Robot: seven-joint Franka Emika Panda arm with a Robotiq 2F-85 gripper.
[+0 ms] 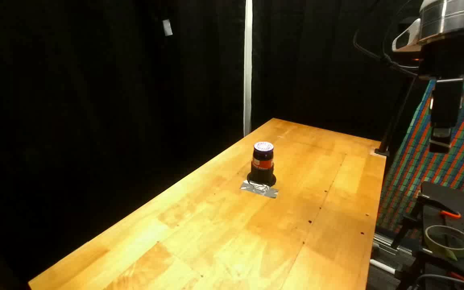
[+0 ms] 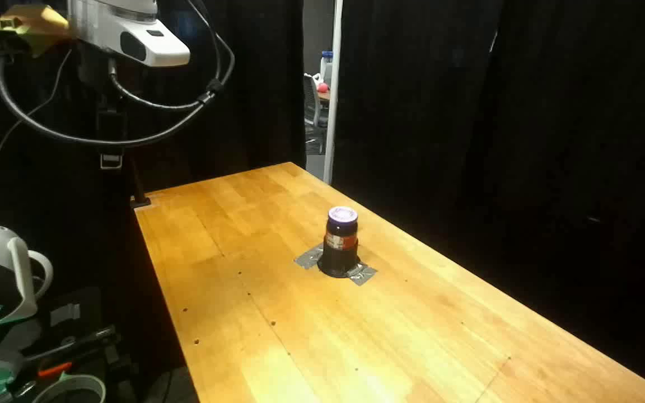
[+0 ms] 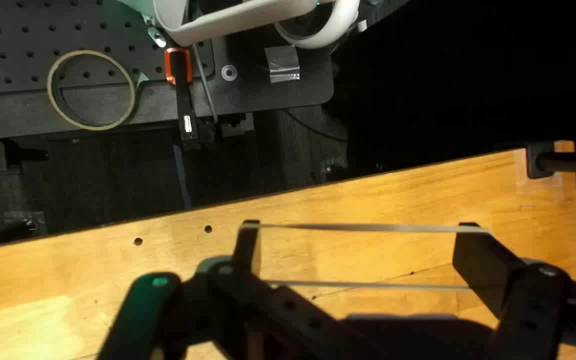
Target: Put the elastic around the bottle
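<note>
Firstly, we see the desk (image 1: 232, 249); higher, the pincer (image 3: 360, 245) hangs spread wide. Well apart from it, the bottle (image 2: 341, 230) stands upright in a black base (image 2: 338, 262), with room toward every edge. Around the fingers (image 3: 478, 255), we see the elastic (image 3: 368, 228) stretched.

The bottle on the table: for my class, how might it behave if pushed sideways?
The bottle would probably resist sliding: silver tape appears to hold its flared dark base to the table. That flare should also make tipping less likely. Standing upright, it seems unlikely to roll.
</note>
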